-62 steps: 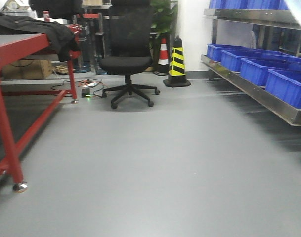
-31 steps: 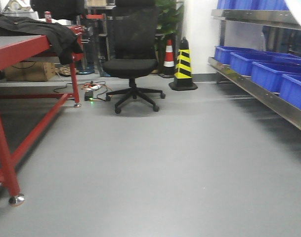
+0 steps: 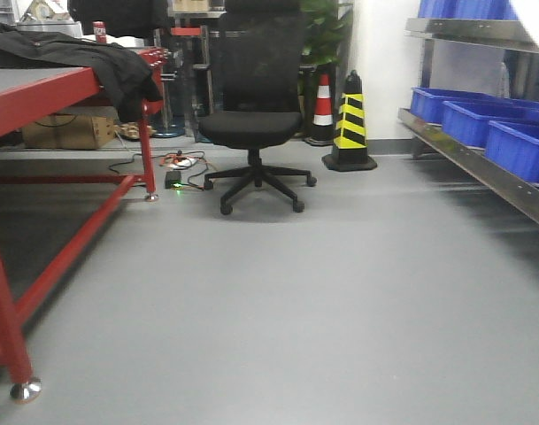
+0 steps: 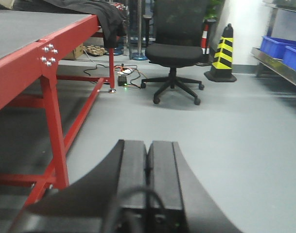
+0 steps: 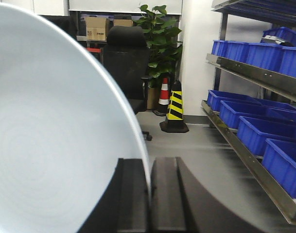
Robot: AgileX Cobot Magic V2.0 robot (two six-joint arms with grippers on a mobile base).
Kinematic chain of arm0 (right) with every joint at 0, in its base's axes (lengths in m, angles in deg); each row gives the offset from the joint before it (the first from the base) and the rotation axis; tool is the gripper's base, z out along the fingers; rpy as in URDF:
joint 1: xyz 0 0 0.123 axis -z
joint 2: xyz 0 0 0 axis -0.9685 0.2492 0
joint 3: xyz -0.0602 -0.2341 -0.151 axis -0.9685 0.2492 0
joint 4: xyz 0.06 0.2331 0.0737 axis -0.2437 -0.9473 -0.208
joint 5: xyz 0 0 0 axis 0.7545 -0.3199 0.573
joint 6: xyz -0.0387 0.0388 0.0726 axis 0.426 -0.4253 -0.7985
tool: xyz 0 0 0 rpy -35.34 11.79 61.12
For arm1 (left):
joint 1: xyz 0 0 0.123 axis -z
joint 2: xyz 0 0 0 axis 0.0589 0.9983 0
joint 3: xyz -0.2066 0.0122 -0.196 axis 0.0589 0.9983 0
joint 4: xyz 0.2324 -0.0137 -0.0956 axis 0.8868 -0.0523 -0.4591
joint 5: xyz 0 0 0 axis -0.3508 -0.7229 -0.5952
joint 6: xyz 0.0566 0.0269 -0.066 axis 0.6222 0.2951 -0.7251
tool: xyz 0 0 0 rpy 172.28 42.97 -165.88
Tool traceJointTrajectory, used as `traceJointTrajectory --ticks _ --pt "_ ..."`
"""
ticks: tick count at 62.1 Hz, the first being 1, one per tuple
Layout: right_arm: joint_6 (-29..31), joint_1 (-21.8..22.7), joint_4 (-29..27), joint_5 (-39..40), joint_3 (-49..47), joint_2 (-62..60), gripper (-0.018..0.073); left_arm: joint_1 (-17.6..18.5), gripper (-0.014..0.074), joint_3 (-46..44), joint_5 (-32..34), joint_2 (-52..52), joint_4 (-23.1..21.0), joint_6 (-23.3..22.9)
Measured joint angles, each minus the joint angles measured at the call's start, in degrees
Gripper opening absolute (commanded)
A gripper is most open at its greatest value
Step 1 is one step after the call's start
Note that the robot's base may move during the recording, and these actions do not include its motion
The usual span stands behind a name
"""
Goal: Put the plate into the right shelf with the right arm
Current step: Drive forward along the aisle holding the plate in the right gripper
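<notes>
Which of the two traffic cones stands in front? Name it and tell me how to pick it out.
The black-and-yellow striped cone stands in front. The orange-and-white cone is set further back, just to its left, and looks smaller.

- The counter (image 3: 30, 88) stands at left, a jacket (image 3: 83, 51) draped on its far end.
- The chair (image 3: 251, 124) sits mid-floor, further back — a cone (image 3: 350, 124) just right of it.
- The right shelf (image 3: 481, 168) runs along the right, bins (image 3: 517, 142) on it.

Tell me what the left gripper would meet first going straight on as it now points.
Nothing close: open floor lies ahead of the left gripper. The first thing roughly in line looks to be the black office chair, though depth is unclear.
</notes>
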Motion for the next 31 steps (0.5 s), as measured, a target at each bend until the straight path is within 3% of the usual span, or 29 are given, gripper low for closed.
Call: traceJointTrajectory --ticks 31 --pt "0.0 0.0 0.0 0.0 0.0 0.0 0.0057 0.0 -0.0128 0.0 0.0 0.0 0.0 0.0"
